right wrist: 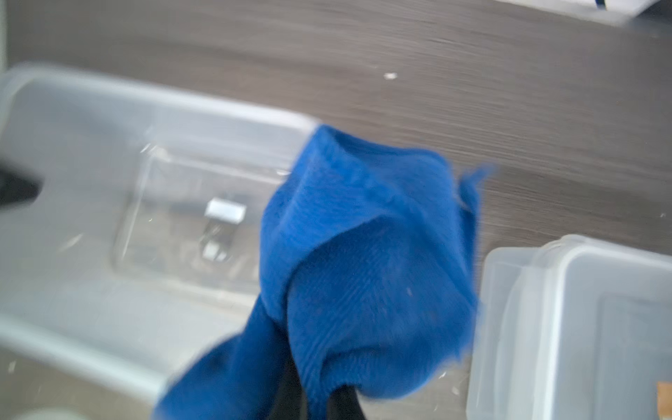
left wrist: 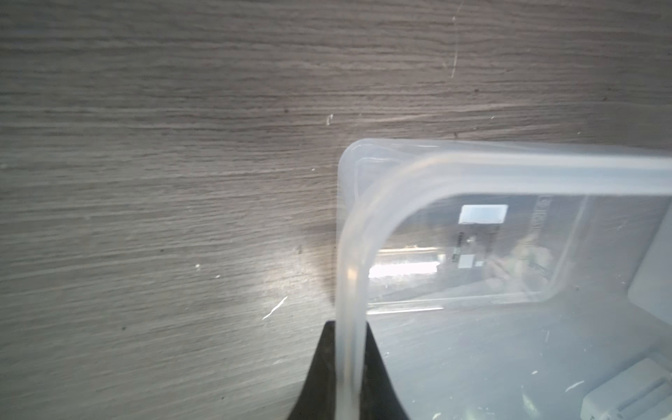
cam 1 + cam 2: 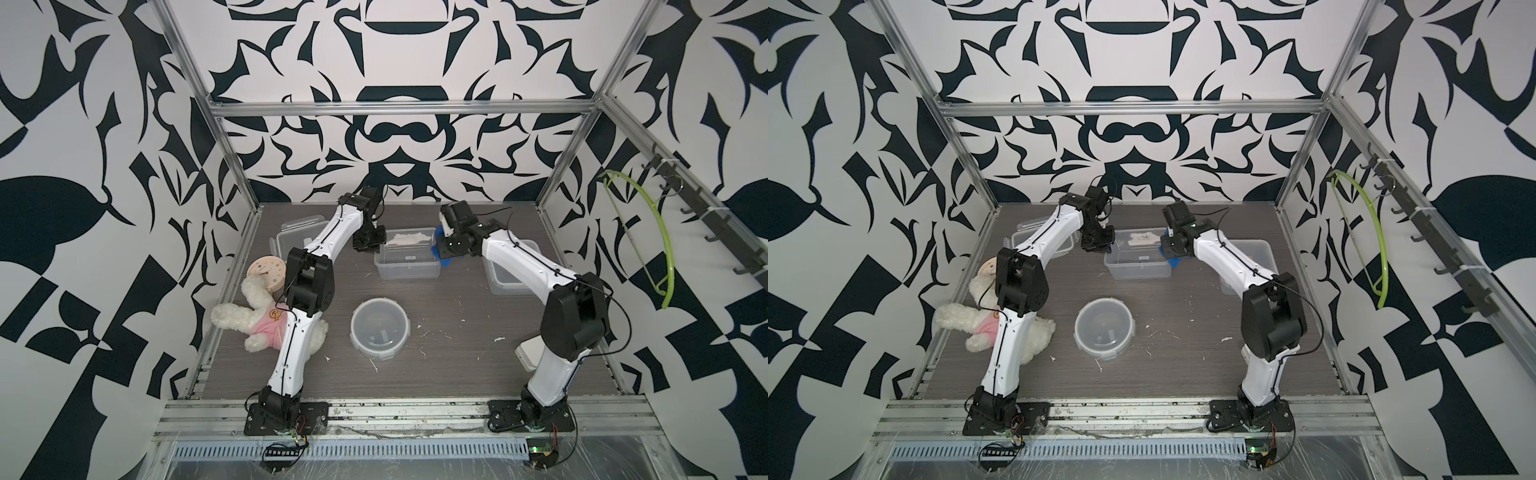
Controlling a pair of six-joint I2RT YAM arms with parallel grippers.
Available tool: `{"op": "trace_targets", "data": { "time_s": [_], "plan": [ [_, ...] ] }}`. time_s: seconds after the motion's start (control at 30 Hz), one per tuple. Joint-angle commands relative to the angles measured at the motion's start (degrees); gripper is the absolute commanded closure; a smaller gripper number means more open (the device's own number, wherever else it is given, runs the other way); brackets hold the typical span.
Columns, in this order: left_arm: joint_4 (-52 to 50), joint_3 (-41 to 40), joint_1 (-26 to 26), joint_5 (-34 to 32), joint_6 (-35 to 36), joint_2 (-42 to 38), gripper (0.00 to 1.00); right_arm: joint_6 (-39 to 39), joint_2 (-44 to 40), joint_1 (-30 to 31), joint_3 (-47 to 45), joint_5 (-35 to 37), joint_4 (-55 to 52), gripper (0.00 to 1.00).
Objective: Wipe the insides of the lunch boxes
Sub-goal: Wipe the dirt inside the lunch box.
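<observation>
The rectangular lunch box (image 3: 407, 268) (image 3: 1138, 268) stands open at mid-back of the table. My left gripper (image 3: 368, 246) (image 2: 350, 327) is shut on the rim (image 2: 509, 167) at its left end. At the box's right end, my right gripper (image 3: 448, 254) (image 1: 320, 400) is shut on a blue cloth (image 1: 363, 254) (image 3: 1175, 262) that hangs over the corner. The round lunch box (image 3: 380, 328) (image 3: 1104, 328) sits open in front. The square lunch box (image 3: 505, 280) (image 1: 582, 327) is half hidden behind my right arm.
A clear lid (image 3: 299, 237) lies at back left under my left arm. A white plush toy (image 3: 249, 316) and a beige clock (image 3: 266, 272) lie at the left edge. White crumbs (image 3: 498, 339) dot the table. A green hanger (image 3: 648, 241) hangs on the right wall.
</observation>
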Motion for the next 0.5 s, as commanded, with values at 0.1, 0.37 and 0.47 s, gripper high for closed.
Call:
{"op": "trace_targets", "data": {
  "time_s": [0.1,0.37,0.47],
  "plan": [
    [-1.81,4.95,0.28,0.20,-0.03,2.20,0.96,0.95,-8.79,3.18,3.99,6.32,-5.31,1.00],
    [-0.67,3.15,0.24,0.41,-0.64,1.14,0.96,4.17,-0.97,9.24,9.72,-9.46,2.70,1.00],
    [-0.57,3.34,0.26,1.28,-0.86,1.27,0.96,7.22,5.74,10.45,9.26,-14.88,7.03,1.00]
  ]
}}
